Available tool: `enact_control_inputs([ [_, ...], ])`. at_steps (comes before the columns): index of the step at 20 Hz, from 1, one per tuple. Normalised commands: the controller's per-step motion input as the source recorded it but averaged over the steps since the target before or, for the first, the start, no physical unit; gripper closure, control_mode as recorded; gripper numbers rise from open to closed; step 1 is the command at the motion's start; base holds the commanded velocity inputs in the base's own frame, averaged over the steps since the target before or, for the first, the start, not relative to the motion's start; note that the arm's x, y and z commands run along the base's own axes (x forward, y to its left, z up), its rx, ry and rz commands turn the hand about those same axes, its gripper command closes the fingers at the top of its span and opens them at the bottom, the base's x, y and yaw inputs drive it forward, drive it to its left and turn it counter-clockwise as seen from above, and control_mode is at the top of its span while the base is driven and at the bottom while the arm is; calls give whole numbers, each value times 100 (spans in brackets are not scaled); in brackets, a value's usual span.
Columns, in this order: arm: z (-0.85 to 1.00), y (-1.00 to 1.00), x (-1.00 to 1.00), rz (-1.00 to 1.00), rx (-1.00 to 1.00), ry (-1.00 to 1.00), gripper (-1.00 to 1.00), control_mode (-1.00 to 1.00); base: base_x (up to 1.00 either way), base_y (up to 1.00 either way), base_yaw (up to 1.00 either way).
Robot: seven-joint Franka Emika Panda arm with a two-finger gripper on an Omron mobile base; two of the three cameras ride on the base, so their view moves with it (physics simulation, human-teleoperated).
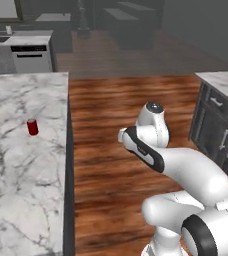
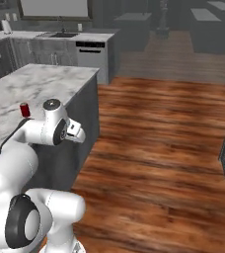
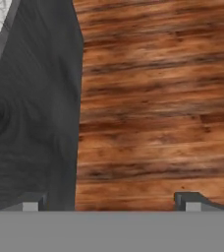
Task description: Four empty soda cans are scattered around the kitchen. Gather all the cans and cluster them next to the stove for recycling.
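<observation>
My two-finger gripper [image 3: 111,202] stands fully open and holds nothing; its dark fingertips [image 3: 187,201] point down at the brown plank floor [image 3: 158,98], just beside the dark grey side wall [image 3: 30,113] of the white marble-topped island [image 1: 16,165]. One small red cylindrical soda can [image 1: 32,127] with a silver top stands upright on that island, away from its floor-side edge and well apart from my hand. In the right base view the same can [image 2: 24,109] shows just past my white arm [image 2: 45,131].

Risks, as I judge them: my hand hangs higher than the island top, so a level sweep toward the can would pass over the island's edge; I would need to keep that height until past it. A light empty can may tip or roll if one finger touches it before the other closes.

Surroundings: a dark cabinet with pale handles [image 1: 218,135] under a marble top stands across the floor from the island; a white dishwasher front [image 2: 91,57] and a sink counter [image 2: 60,35] lie beyond the island's far end. I cannot pick out the stove from here.
</observation>
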Motion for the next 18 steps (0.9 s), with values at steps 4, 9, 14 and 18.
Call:
enact_control_inputs([
  [4,0,0,0,0,0,0,-100,100,60,-36,12],
  [9,0,0,0,0,0,0,-100,100,60,-30,26],
  [14,0,0,0,0,0,0,-100,100,58,-29,28],
  [18,0,0,0,0,0,0,-100,100,58,-29,27],
])
